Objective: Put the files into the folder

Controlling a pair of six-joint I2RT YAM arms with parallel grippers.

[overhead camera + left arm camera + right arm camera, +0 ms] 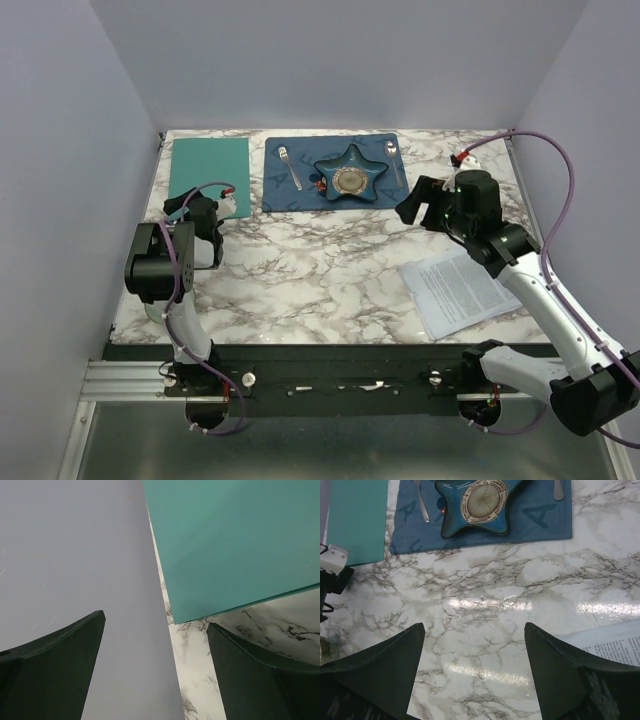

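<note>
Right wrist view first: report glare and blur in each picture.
Right wrist: white glare streaks across the glossy marble table, dark fingers soft-edged. Left wrist: flat teal-green folder evenly lit, no glare. Top external: sharp, even light.

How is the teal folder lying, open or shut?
Shut: the folder lies flat as one teal panel, no clip or inside showing.

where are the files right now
Top view: the files lie at the table's near right, beside the right arm; the folder is at the far left corner.
</note>
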